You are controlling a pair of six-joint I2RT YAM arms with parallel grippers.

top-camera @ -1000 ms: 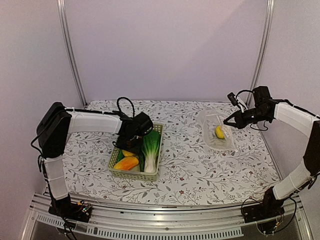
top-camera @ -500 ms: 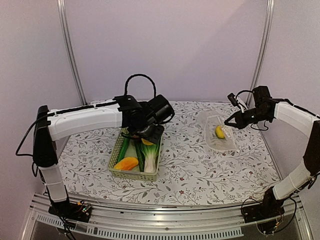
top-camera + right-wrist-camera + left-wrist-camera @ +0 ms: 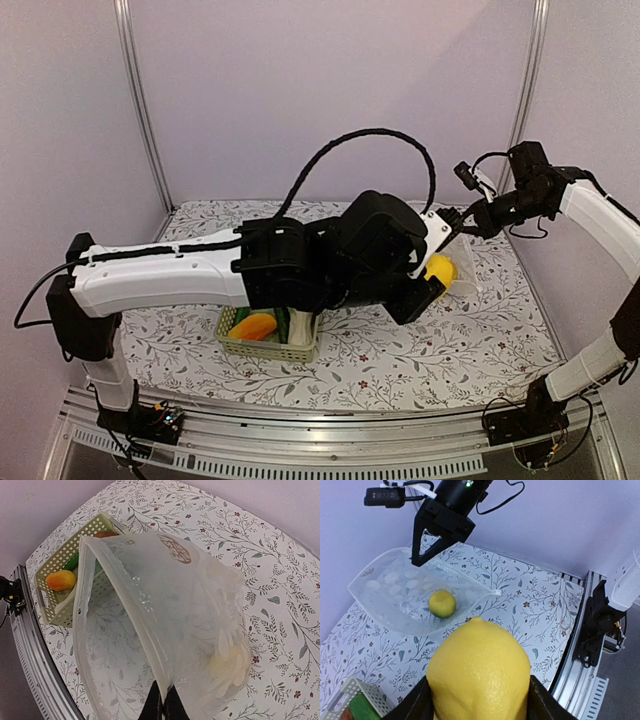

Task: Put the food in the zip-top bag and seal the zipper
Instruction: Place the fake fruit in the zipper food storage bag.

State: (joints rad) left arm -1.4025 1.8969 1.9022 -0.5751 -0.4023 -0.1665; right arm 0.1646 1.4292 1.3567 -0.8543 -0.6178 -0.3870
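Observation:
My left gripper (image 3: pixel 425 287) is shut on a yellow lemon-like toy fruit (image 3: pixel 477 672), also seen in the top view (image 3: pixel 439 269), and holds it just short of the bag's mouth. The clear dotted zip-top bag (image 3: pixel 402 592) lies open toward it, with a small yellow-green fruit (image 3: pixel 442 603) inside. My right gripper (image 3: pixel 470 222) is shut on the bag's upper rim and holds it up; it also shows in the left wrist view (image 3: pixel 416 560) and in its own view (image 3: pixel 163 702). The bag (image 3: pixel 165 605) hangs open there, its whitish zipper rim (image 3: pixel 79 615) on the left.
The pale green lattice basket (image 3: pixel 268 347) stands left of centre, mostly behind my left arm, with an orange fruit (image 3: pixel 253 326) and green vegetables in it. It shows through the bag's mouth in the right wrist view (image 3: pixel 55 562). The table's metal rail (image 3: pixel 580 675) runs along the left there.
My left arm has lifted out of the basket with the yellow fruit and swung right to the bag's mouth. My right gripper has raised the bag's rim a little.

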